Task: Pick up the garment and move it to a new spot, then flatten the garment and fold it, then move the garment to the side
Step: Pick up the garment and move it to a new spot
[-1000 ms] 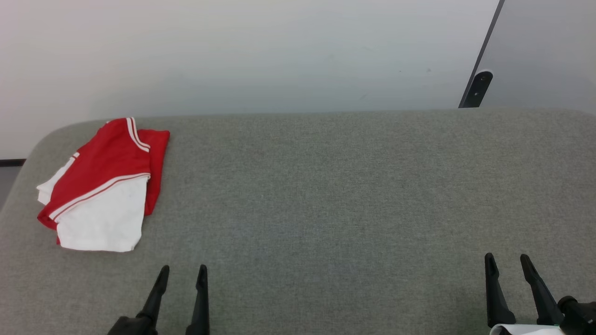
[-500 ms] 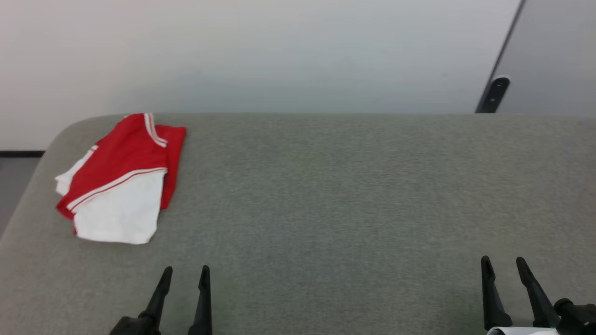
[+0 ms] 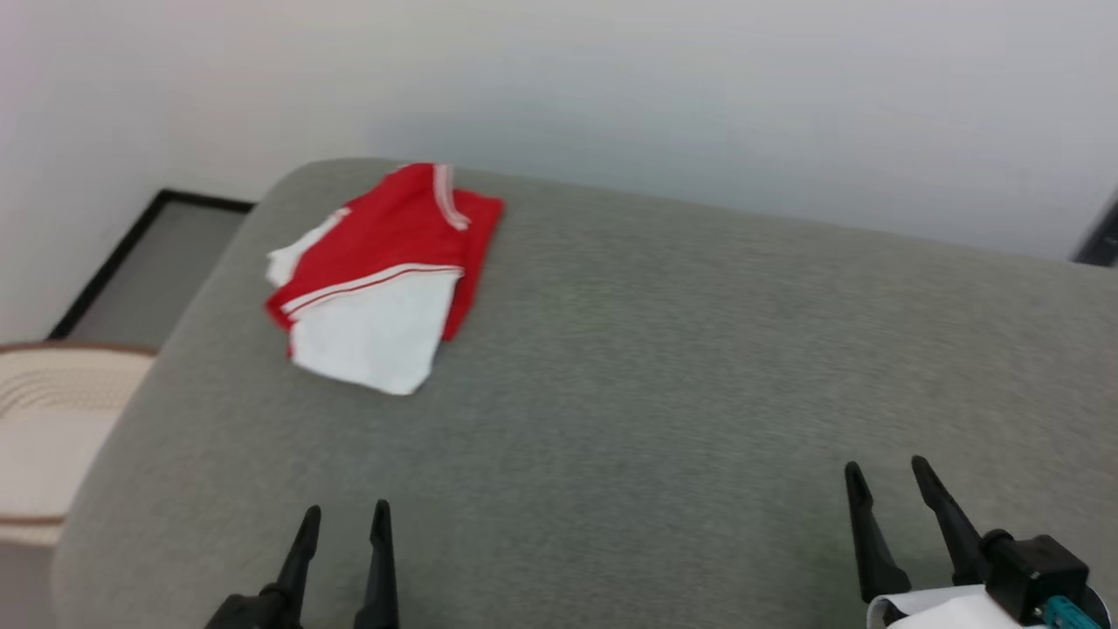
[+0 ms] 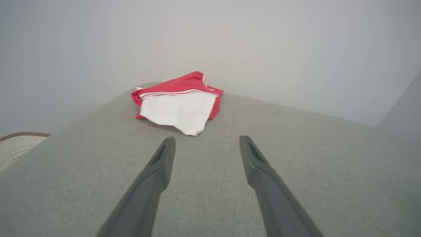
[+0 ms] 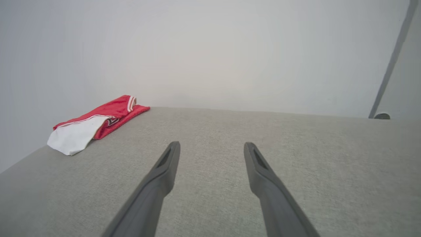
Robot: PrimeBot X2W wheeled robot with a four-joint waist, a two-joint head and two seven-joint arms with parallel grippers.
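The garment (image 3: 380, 271) is a red T-shirt with white sleeves, lying folded in a small pile at the far left corner of the grey padded surface (image 3: 655, 367). It also lies ahead of the fingers in the left wrist view as the garment (image 4: 179, 102), and far left in the right wrist view as the garment (image 5: 95, 123). My left gripper (image 3: 344, 514) hovers open near the front edge, well short of the garment. My right gripper (image 3: 886, 472) stands open at the lower right with nothing between its fingers.
A pale ribbed object with a brown rim (image 3: 52, 419) sits off the surface's left edge, beside a strip of grey floor (image 3: 148, 271). A white wall (image 3: 611, 96) runs behind the surface. A dark fitting (image 3: 1102, 240) shows at the far right.
The whole head view has swung to the left, so the camera has turned; the garment lies folded as before. Both grippers stay open and have moved a little way, still near the front edge.
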